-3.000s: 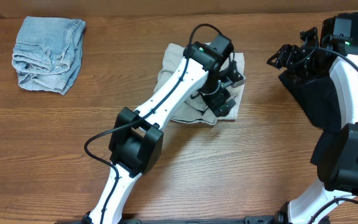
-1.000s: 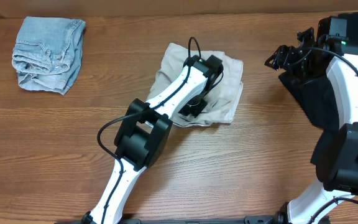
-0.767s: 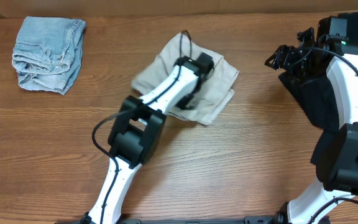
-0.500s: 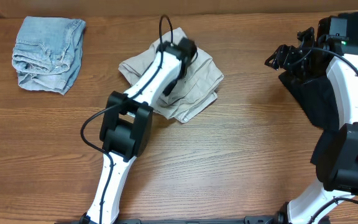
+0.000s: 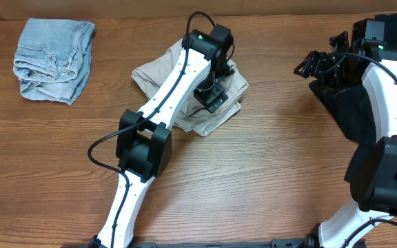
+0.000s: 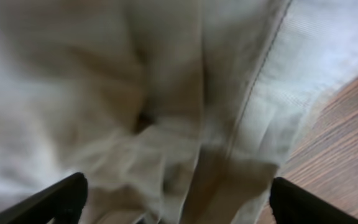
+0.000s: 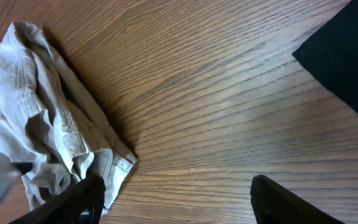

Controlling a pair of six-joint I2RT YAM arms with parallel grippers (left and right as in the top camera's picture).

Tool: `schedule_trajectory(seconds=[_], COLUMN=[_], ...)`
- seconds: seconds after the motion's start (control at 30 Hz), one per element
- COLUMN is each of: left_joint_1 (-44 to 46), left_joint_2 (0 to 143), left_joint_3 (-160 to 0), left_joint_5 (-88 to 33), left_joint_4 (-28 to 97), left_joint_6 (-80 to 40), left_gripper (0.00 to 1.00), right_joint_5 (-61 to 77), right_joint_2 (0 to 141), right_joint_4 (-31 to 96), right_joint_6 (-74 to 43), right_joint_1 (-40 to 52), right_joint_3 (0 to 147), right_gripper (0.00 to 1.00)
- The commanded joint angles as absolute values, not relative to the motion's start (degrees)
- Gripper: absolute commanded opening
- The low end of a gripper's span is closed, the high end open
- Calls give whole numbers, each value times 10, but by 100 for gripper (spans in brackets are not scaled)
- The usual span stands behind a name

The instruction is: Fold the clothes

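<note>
My left gripper (image 5: 212, 93) is over the crumpled beige shorts (image 5: 150, 74), which lie bunched at 12 o'clock on the table (image 5: 267, 179); jaws spread wide, nothing pinched that I can see. My right gripper (image 5: 309, 67) is at 2 o'clock, jaws apart and empty over bare wood, just beside the black garment (image 5: 353, 114) at 3 o'clock. The denim piece (image 5: 52, 58) lies bundled at 10 o'clock, well apart from the shorts.
</note>
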State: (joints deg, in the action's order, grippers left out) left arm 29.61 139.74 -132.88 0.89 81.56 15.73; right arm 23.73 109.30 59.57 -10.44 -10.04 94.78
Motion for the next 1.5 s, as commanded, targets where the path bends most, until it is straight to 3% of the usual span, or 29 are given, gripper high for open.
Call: schedule_trajectory(seconds=[0.0, 0.37, 0.63, 0.73, 0.83, 0.93, 1.07, 1.4, 1.43, 1.47], left_joint_1=[302, 334, 334, 334, 334, 333, 328, 314, 314, 314], left_joint_2=[1396, 1396, 1397, 1397, 1396, 1396, 1396, 1396, 1396, 1396], left_joint_3=[-1271, -1157, -1047, -1032, -1035, -1034, -1027, -929, -915, -906], left_joint_5=[-42, -32, 42, 47, 69, 102, 96, 90, 90, 90], left_joint_4=[794, 723, 636, 625, 630, 648, 652, 559, 540, 525], left_joint_6=[209, 243, 242, 242, 242, 242, 242, 259, 259, 259], left_gripper=[100, 100, 96, 93, 77, 81, 99, 100, 96, 86], right_joint_5=[234, 234, 234, 234, 234, 234, 234, 234, 234, 234], right_joint_2=[1094, 1094, 1094, 1094, 1094, 1094, 1094, 1094, 1094, 1094], right_joint_4=[593, 595, 594, 593, 593, 593, 586, 584, 584, 584], right_joint_6=[-98, -98, -98, -98, -98, -98, -98, -98, -98, -98], right_joint_1=[-99, -99, -99, -98, -99, -99, -98, -98, -98, -98], right_joint_3=[948, 948, 948, 948, 948, 948, 948, 948, 948, 948], right_gripper=[79, 79, 80, 79, 79, 79, 79, 80, 80, 80])
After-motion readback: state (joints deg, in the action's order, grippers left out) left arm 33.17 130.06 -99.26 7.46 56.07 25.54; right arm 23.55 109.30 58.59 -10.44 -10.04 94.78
